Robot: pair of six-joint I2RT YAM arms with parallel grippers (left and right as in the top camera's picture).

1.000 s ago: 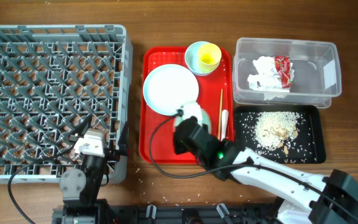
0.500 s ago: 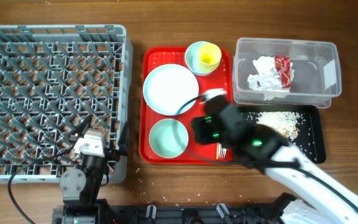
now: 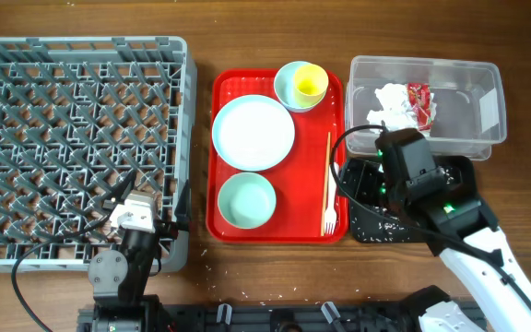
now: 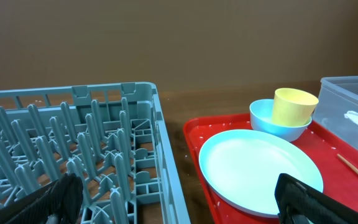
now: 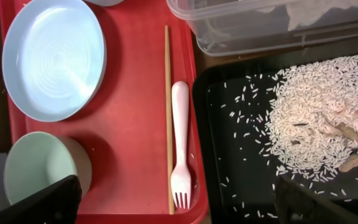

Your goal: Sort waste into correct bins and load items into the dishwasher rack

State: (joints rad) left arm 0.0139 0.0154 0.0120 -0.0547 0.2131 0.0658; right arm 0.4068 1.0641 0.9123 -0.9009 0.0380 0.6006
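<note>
rack point(image 3: 72, 138): grey plastic, matt;
red tray point(image 3: 307, 189): glossy smooth plastic;
plate point(image 3: 253, 132): smooth, faint sheen, perhaps melamine;
tub point(image 3: 487, 101), at two o'clock of plate: clear plastic;
chopsticks point(image 5: 168, 112): bare wood;
fork point(image 5: 179, 124): white plastic, smooth;
table point(image 3: 247, 28): wood grain, satin

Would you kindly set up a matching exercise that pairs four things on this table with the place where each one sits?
Things:
1. yellow cup
2. red snack wrapper
3. rice
4. white fork

Places:
A. in the black tray
B. flat on the red tray, beside the chopsticks
C. in the clear tub
D. standing inside the blue bowl

Pairs: 1-D, 2-C, 3-A, 4-B
</note>
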